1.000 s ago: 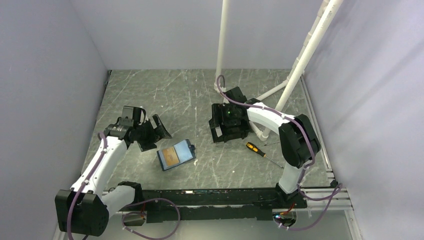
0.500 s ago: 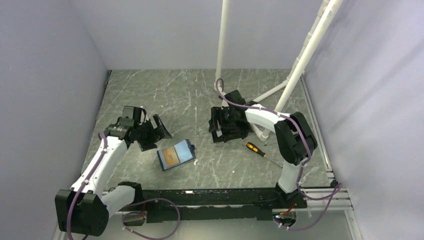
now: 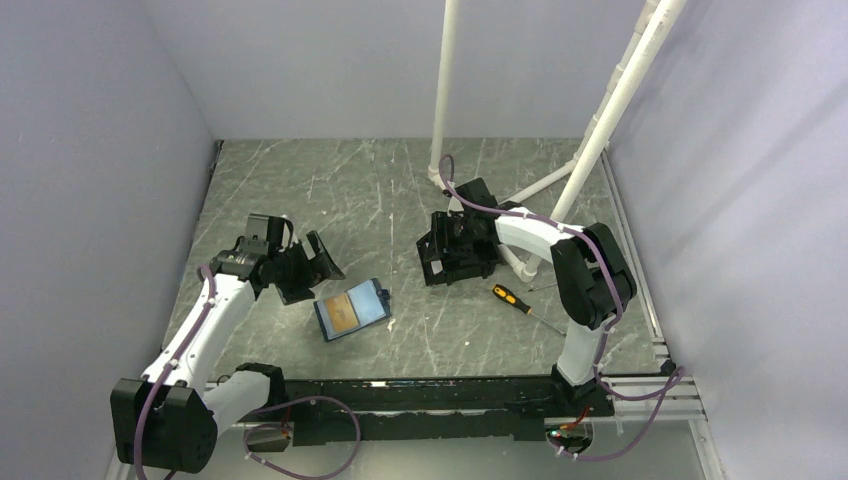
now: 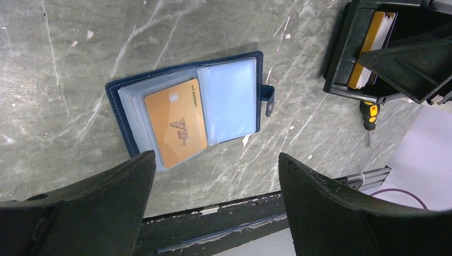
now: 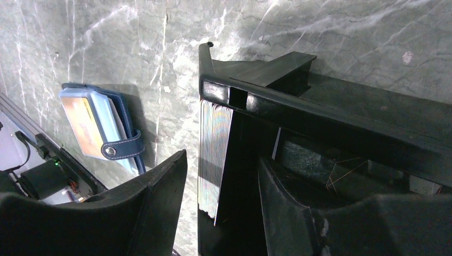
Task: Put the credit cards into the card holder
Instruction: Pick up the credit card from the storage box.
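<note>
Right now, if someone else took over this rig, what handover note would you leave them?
Left gripper: jaws open, empty, near the card holder, touching nothing.
Right gripper: jaws open, straddling the card stack and the wall of the black box; no grip yet.
The card holder lies open, with one orange-gold card in a pocket; the facing pocket looks empty.
Done: one card in.
Left: lift the stacked cards out of the box and slot them into the holder.

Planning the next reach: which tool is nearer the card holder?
Left. The left tool hovers just beside the card holder; the right tool is farther off, at the black box.
</note>
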Controlling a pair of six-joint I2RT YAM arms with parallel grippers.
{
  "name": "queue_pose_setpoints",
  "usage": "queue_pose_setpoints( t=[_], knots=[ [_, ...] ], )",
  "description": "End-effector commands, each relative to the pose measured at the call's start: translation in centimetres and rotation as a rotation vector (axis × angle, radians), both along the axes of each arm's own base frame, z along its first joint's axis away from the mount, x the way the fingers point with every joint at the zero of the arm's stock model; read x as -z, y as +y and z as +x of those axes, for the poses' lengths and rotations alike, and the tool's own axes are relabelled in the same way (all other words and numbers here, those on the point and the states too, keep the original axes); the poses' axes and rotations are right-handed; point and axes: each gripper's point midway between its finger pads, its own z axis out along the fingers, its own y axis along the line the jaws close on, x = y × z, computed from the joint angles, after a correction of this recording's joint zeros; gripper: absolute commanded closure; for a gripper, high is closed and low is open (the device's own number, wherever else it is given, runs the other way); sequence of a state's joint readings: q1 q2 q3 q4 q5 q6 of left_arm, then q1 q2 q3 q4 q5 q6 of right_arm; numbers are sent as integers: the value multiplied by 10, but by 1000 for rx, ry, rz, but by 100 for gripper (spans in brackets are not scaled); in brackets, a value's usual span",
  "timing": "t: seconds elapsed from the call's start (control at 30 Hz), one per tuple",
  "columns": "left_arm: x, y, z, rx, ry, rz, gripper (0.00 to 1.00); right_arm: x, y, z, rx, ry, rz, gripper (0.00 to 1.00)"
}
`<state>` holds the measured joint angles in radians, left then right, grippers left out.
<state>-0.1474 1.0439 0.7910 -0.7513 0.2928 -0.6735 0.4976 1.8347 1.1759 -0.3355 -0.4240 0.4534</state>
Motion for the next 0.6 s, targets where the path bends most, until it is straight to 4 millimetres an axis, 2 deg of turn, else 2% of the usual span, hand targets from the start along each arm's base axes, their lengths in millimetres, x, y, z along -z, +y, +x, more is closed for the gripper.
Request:
queue_pose_setpoints(
  t=[0.0,0.3,0.57],
  knots=[
    [-8,-4,4,12,-42,-22,10,-20,6,4,-12,-44,53,47],
    [-7,-5,4,15,-41,-27,10,-27,4,4,-12,-49,64,54],
    [-6,-7,4,17,-39,-32,10,-33,0,3,-11,-60,64,55]
  ],
)
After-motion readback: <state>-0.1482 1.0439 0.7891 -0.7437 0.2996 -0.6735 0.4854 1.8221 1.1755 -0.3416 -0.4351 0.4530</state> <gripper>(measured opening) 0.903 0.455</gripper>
